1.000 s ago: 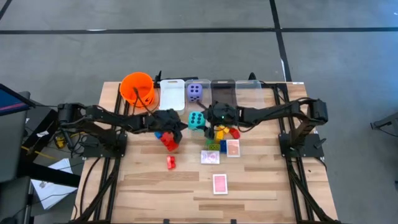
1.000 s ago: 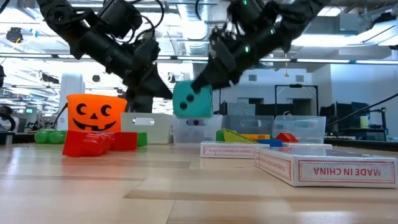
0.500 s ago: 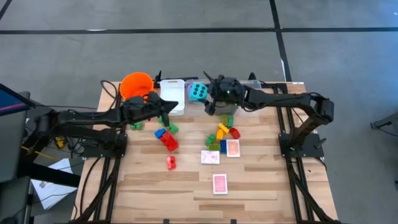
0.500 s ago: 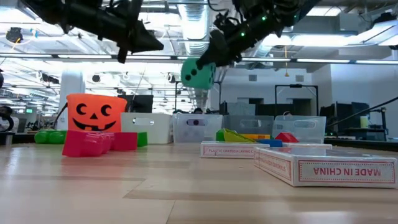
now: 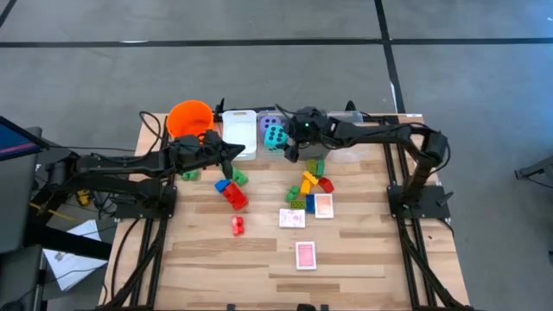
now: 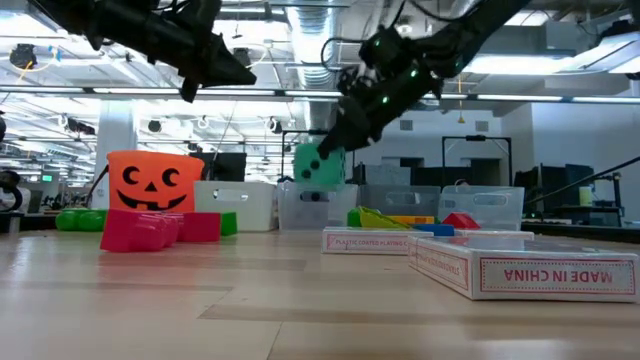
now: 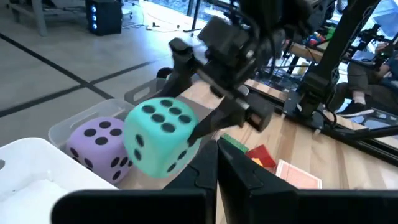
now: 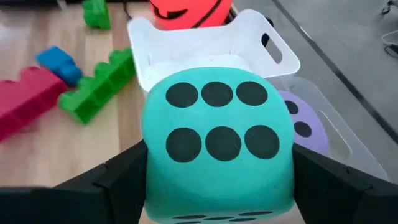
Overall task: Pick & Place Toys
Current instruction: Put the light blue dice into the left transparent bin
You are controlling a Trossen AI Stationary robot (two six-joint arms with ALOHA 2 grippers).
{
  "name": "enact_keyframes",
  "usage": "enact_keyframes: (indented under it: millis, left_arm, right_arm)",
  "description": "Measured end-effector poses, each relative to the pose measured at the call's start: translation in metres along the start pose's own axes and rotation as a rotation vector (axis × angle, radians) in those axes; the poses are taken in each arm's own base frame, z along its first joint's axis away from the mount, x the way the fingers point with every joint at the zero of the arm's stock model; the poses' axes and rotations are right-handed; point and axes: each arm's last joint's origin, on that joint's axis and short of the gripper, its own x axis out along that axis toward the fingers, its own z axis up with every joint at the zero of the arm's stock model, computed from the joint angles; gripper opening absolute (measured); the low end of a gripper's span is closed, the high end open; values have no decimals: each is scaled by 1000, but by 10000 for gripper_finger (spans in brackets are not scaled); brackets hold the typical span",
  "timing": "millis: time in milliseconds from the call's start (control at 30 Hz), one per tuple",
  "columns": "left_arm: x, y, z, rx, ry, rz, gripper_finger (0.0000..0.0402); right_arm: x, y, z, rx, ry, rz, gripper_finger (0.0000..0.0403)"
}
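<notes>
I have the teal die [image 5: 274, 136] clamped between the right gripper's [image 5: 285, 141] fingers, lifted off the table [image 5: 259, 259] and hanging over the clear bin [image 5: 271, 138] at the far edge, where the purple die [image 5: 269, 122] already lies. In the right wrist view the teal die [image 8: 217, 143] fills most of the picture, its six-dot face toward the camera, with the purple die [image 8: 303, 123] showing just past one side of it inside the bin. From the low view the teal die [image 6: 318, 166] hangs clear above the row of bins. The left wrist view shows the teal die [image 7: 163, 137] just beside and above the purple one [image 7: 101, 142], with the right gripper's dark fingers [image 7: 186, 65] on either side of it.

Next to that bin on the left stands a white bin [image 5: 239, 131], and beyond it the orange bucket [image 5: 190, 119] with its pumpkin face. To the right are a dark grey bin and then another clear bin [image 5: 346, 130].

My left gripper [image 5: 230, 152] has its fingers closed together, holding nothing, raised over the table in front of the white bin.

On the table nearer the middle lie the loose bricks: a red cluster [image 5: 233, 195] with a blue piece and a green one [image 5: 238, 177] close by, a single red brick [image 5: 237, 226] farther forward, and a mixed pile of yellow, green, red and blue bricks [image 5: 309, 185] below the right arm. Pink-backed playing cards [image 5: 323, 206] lie just beside that pile, with another pack [image 5: 305, 255] alone toward the near edge.
</notes>
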Motion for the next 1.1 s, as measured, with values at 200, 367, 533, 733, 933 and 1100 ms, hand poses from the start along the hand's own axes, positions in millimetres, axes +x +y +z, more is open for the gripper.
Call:
enact_keyframes:
  millis: [200,367,533,733,933,1100]
  left_arm:
    - [0,0,0,-1,1,1,0]
    - [0,0,0,-2,1,1,0]
    - [0,0,0,-2,2,1,0]
    - [0,0,0,-2,2,2,0]
    - [0,0,0,-3,2,3,0]
    - [0,0,0,-3,2,4,0]
  right_arm:
    - [12,-2,-2,-11,-52,-19,357]
    - [10,-2,2,-10,-81,-25,393]
    - [10,-1,0,-35,-57,-18,393]
    - [10,-1,-2,-39,-33,-14,398]
    - [10,1,-5,-34,-3,-5,399]
    - [10,9,-8,-41,40,19,400]
